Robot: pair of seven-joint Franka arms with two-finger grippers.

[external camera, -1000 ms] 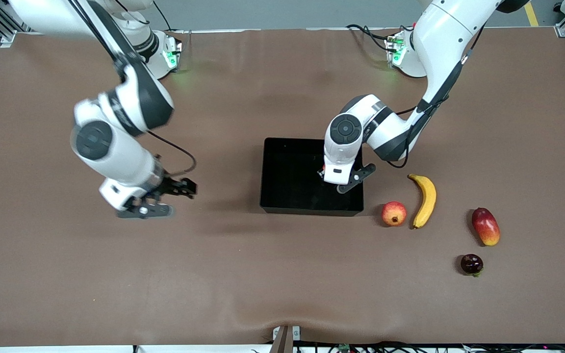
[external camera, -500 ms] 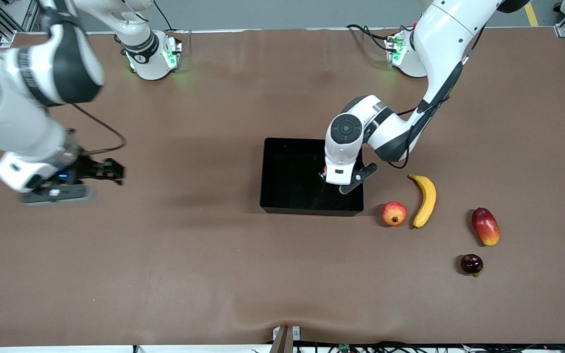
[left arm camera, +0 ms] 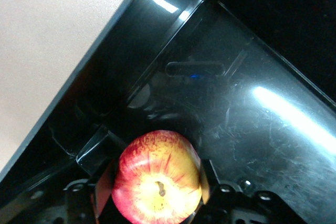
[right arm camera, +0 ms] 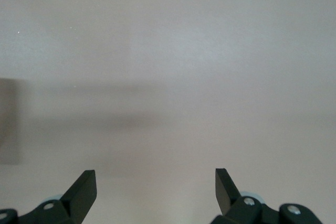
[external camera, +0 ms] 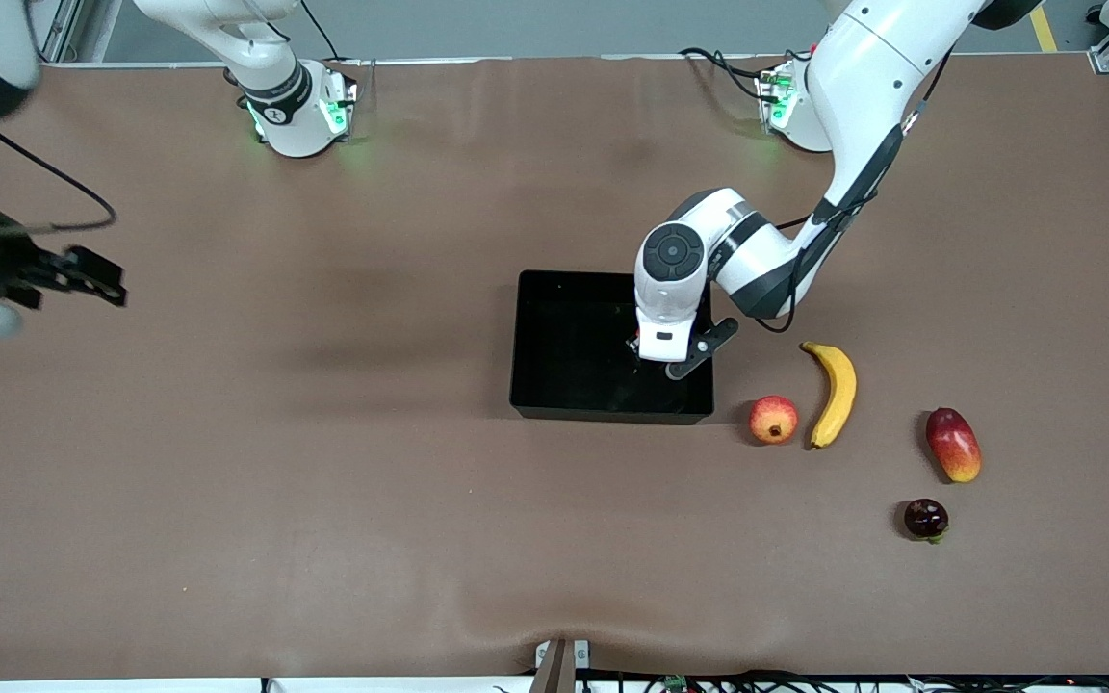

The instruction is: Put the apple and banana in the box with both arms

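Observation:
My left gripper [external camera: 649,362] is inside the black box [external camera: 612,416], at the corner toward the left arm's end. In the left wrist view it [left arm camera: 155,183] is opening around the apple [left arm camera: 157,177], red with yellow streaks, a finger [left arm camera: 104,184] on each side, just above the box floor [left arm camera: 247,124]. In the front view the wrist hides nearly all of the apple. The banana [external camera: 834,393] lies on the table beside the box, toward the left arm's end. My right gripper [external camera: 97,279] is open and empty over bare table at the right arm's end; it also shows in the right wrist view [right arm camera: 156,187].
A round red-yellow fruit with a dark crown [external camera: 773,419] lies between the box and the banana. An oblong red-orange fruit [external camera: 953,444] and a small dark purple fruit [external camera: 925,518] lie toward the left arm's end, nearer the camera.
My right arm has swung away from beside the box to the right arm's end of the table, gripper open. My left gripper has stayed in the box with the apple.

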